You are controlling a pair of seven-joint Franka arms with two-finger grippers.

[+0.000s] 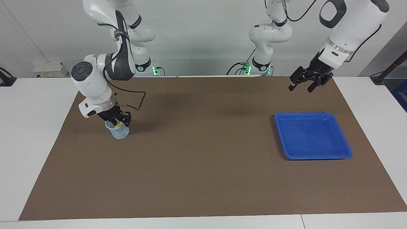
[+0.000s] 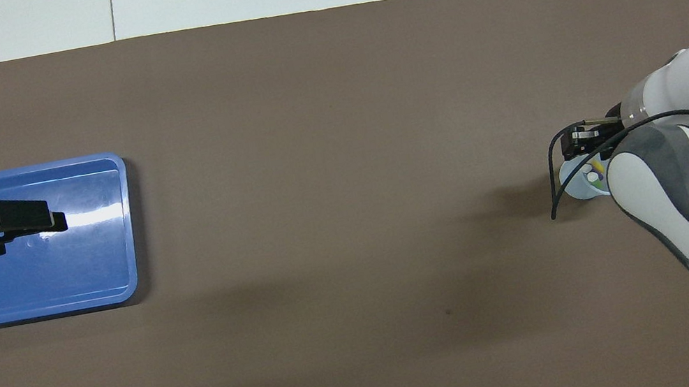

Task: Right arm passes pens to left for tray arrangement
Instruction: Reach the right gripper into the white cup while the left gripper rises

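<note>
Nearest the robots, over the brown mat (image 1: 203,159) toward the left arm's end of the bench (image 1: 31,127), the left end effector (image 1: 302,85) hangs in the air with its fingers spread wide and nothing between them; in the overhead view it covers part of the tray. Toward the right arm's end, the right end effector (image 1: 118,119) is down at the mouth of a small pale-blue cup (image 1: 120,133), its fingertips inside the rim; whether they are spread or pinching a pen I cannot tell. Inside that cup stand the pens (image 2: 591,172), with yellow, green and a whitish end showing past the arm from overhead, and a yellow one visible at the rim in the facing view. Farther from the robots than the left end effector, the blue tray (image 1: 345,149) lies flat on the mat with nothing in it
</note>
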